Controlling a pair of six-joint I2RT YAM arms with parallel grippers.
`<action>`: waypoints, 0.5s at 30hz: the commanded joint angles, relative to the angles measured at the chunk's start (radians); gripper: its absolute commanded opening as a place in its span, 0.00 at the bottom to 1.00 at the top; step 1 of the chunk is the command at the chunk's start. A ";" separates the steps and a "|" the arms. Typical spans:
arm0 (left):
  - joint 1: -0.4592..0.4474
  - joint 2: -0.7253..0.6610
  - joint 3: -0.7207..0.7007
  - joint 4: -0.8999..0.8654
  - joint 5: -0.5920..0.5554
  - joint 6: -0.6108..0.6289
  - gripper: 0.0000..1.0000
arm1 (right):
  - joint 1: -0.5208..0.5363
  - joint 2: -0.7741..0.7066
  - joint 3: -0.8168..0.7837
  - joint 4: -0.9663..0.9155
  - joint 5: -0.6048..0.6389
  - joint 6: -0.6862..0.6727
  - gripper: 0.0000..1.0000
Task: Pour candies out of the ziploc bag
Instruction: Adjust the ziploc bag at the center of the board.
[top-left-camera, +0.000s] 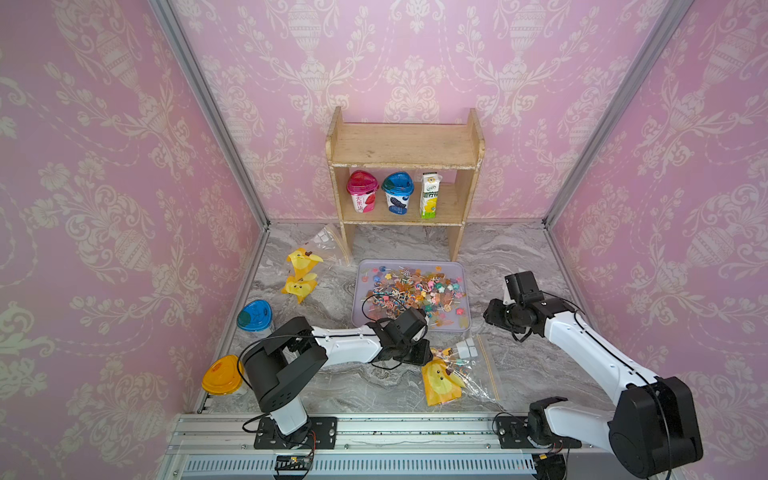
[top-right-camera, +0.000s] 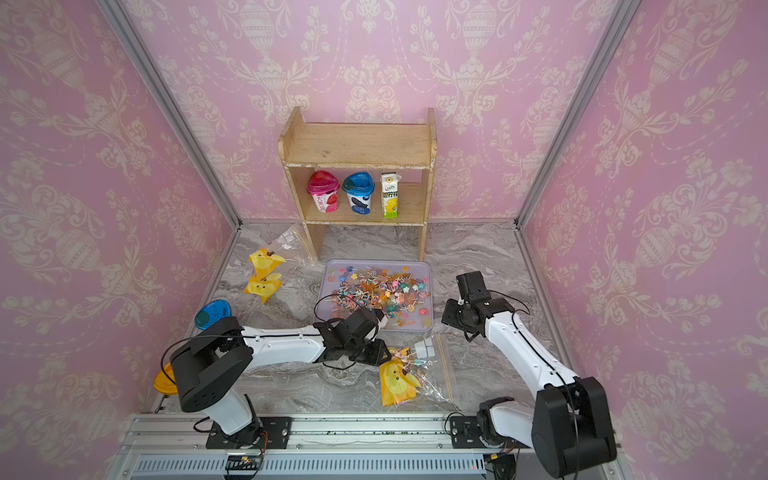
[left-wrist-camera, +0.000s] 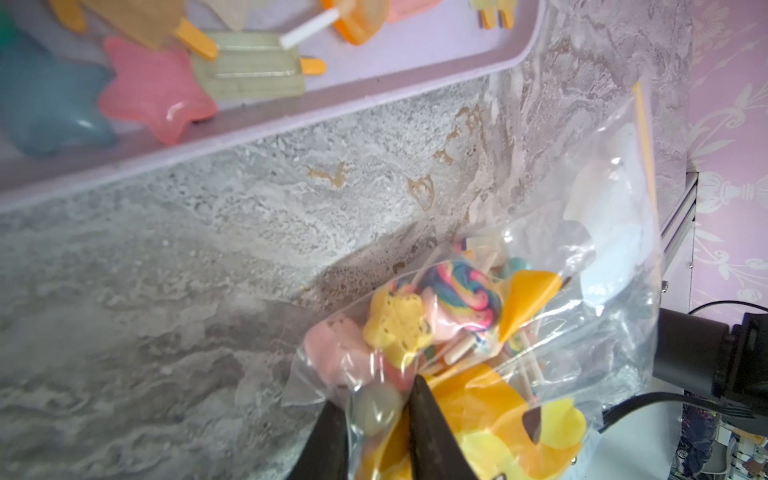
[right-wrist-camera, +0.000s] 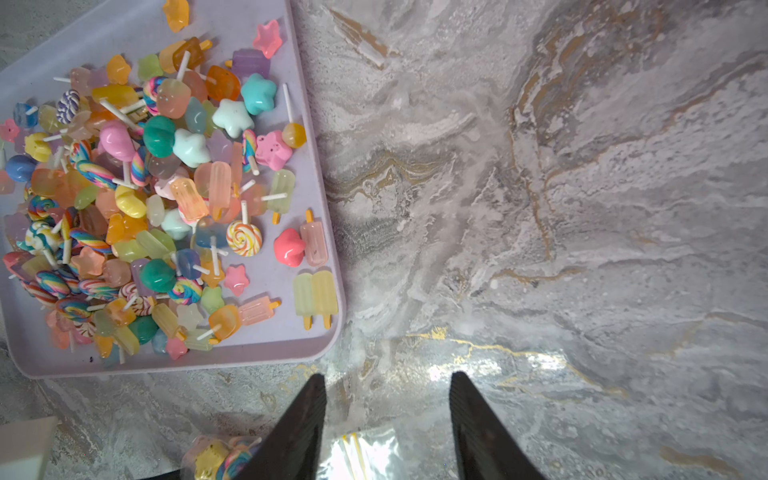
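The marbled desk (top-left-camera: 519, 253) carries a lilac tray (right-wrist-camera: 208, 360) heaped with candies (top-left-camera: 411, 291). The ziploc bag (top-left-camera: 469, 370) lies just beside the tray's near edge with more sweets inside. The left tool (left-wrist-camera: 376, 399) pinches the bag's corner. The right tool (right-wrist-camera: 387, 376) hangs spread and empty beside the tray.

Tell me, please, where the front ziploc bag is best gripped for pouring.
Pinch the ziploc bag at the closed corner beside the candies, opposite the zip strip, coming low from the robot's left. It lies flat, so lifting that end likely tips them mouthward.
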 joint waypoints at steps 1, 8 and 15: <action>0.002 -0.015 -0.019 -0.002 -0.091 -0.009 0.19 | -0.004 0.002 -0.023 0.015 -0.023 0.006 0.51; 0.078 -0.089 -0.031 -0.034 -0.150 0.027 0.12 | -0.003 0.000 -0.039 0.035 -0.043 0.015 0.51; 0.134 -0.137 0.021 -0.126 -0.166 0.109 0.15 | -0.002 0.013 -0.048 0.051 -0.062 0.021 0.51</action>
